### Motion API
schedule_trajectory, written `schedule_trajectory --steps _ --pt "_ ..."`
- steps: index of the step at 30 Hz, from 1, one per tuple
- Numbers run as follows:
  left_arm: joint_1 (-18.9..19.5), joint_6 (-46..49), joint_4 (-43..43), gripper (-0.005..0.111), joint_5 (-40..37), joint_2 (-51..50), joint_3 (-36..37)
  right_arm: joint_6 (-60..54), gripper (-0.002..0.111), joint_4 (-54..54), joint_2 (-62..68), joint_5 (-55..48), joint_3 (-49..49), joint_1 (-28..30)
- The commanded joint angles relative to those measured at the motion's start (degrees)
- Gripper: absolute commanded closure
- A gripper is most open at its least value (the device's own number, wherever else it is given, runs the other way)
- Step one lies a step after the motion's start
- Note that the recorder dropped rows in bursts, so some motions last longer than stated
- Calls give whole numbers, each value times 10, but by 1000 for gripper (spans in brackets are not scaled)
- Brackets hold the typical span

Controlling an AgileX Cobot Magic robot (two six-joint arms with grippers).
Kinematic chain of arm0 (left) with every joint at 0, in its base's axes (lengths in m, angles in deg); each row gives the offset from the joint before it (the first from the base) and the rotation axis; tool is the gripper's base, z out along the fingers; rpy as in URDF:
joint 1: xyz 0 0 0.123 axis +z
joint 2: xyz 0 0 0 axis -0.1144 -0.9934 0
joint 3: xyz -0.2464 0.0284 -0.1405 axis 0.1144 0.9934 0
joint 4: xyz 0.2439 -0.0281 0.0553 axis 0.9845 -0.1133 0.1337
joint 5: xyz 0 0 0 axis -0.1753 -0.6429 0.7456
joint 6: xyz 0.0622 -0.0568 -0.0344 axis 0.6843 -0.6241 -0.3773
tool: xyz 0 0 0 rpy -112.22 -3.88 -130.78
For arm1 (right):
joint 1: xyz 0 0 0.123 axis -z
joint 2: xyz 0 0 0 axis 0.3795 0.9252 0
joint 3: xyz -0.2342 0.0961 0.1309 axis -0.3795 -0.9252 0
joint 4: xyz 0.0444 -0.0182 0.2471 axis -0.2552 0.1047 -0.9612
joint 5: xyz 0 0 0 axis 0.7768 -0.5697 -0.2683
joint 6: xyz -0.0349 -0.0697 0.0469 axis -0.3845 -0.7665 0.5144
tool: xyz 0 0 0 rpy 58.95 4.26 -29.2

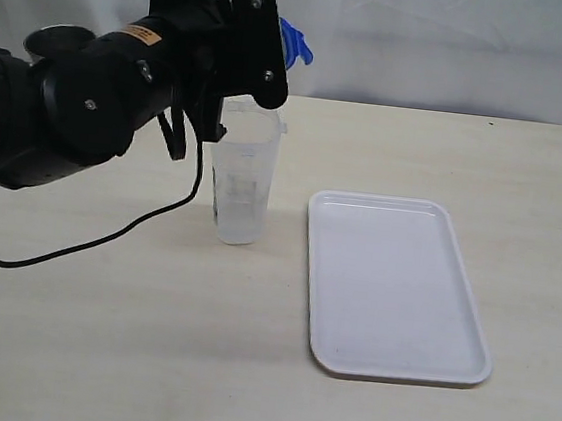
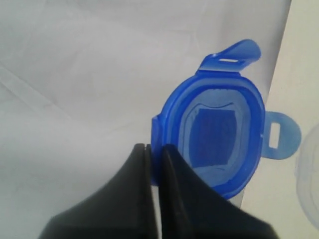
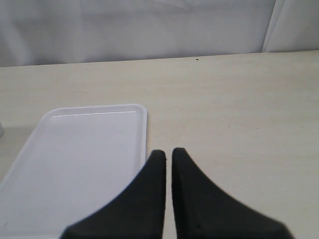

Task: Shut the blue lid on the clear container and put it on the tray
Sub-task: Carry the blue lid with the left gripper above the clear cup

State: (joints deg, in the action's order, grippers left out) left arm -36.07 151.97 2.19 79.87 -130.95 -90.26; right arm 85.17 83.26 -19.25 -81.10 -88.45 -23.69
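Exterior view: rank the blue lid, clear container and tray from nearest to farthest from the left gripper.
1. Blue lid: pinched in the left gripper.
2. Clear container: upright, just beneath it.
3. Tray: lying off to the right, farthest.

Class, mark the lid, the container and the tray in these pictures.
lid (image 2: 214,137): left wrist view, on its inner face.
container (image 1: 240,196): exterior view, on its clear side wall.
tray (image 1: 394,283): exterior view, on its bare floor.

Open gap between the clear container (image 1: 241,191) and the tray (image 1: 394,283), left arm (image 1: 90,110) close over its top
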Motion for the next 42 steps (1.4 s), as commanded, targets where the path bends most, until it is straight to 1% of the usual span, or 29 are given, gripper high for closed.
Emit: schedule_trajectory --steps 1,5,8,12,15,20,31,33,42 --pt "19 -29 9 107 28 -5 0 2 104 -2 -3 0 -1 -1" --pt "46 -39 13 107 35 -29 -5 2 104 -2 -3 0 -1 -1" --pt "56 -39 19 107 35 -47 -6 2 104 -2 -3 0 -1 -1" --pt "56 -39 22 107 59 -64 -6 2 104 -2 -3 0 -1 -1" --pt "56 -45 23 107 57 -67 -6 2 104 -2 -3 0 -1 -1" --pt "46 -70 16 107 74 -66 -6 2 104 -2 -3 0 -1 -1" --pt "13 -67 -7 107 79 -66 -5 2 104 -2 -3 0 -1 -1" --pt "6 -67 -10 107 89 -66 -5 2 104 -2 -3 0 -1 -1" --pt "6 -37 -41 107 93 -66 -4 2 104 -2 -3 0 -1 -1"
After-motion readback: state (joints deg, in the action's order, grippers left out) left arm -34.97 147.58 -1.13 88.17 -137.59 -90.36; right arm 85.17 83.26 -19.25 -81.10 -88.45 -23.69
